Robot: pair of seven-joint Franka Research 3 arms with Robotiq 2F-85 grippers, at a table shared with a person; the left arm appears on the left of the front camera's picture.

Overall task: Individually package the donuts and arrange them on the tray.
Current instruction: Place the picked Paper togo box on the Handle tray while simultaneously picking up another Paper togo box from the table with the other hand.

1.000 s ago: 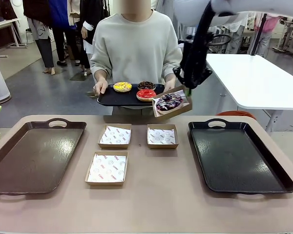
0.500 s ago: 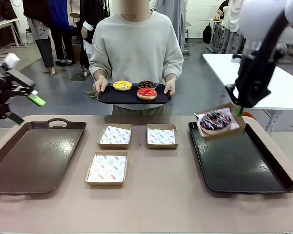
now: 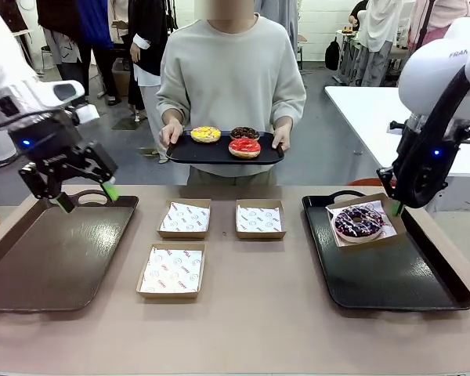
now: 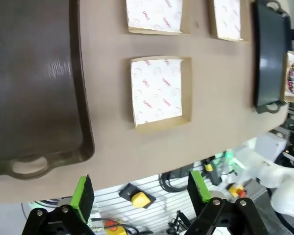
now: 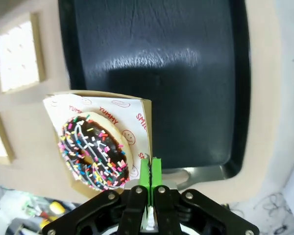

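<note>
Lying nearest on the beige tabletop: one empty brown cardboard box with printed white liner; two like boxes just behind. Left tool above the far end of the dark brown tray, jaws wide, empty. Right tool pinched narrow on the rim of a fourth box carrying the purple-brown sprinkled ring donut, over the black tray's far left corner; contact unclear. Beyond, a person holds a black serving tray with yellow-iced donut, chocolate donut, red-iced donut.

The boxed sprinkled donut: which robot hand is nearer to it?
Right. The right hand is shut on the edge of the box holding the sprinkled donut, at the right tray's far end. The left hand hangs open above the left tray, across the table.
</note>
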